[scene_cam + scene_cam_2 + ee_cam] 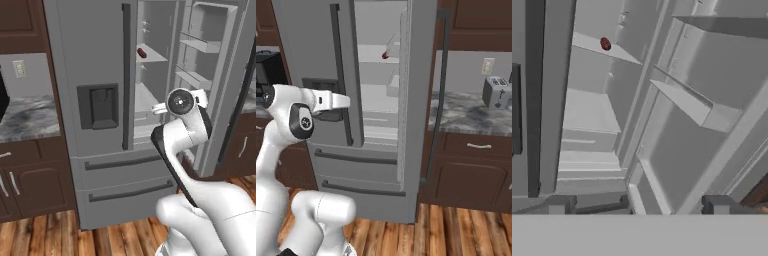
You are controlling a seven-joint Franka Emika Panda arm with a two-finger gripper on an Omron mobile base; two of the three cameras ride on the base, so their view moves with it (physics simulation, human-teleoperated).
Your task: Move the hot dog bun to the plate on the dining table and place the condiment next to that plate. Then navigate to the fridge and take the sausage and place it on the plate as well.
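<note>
With the hand (639, 206) wide and empty, the sausage (605, 44) sits well above and ahead of it on a fridge (100, 75) shelf — reaching up, the hand may clip the open door's bins or roll the sausage away.

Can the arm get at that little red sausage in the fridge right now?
Probably yes. The fridge's right door stands open, the sausage lies alone on an upper shelf with nothing in front, and the gripper is open, pointing into the compartment below it. It must rise first.
</note>
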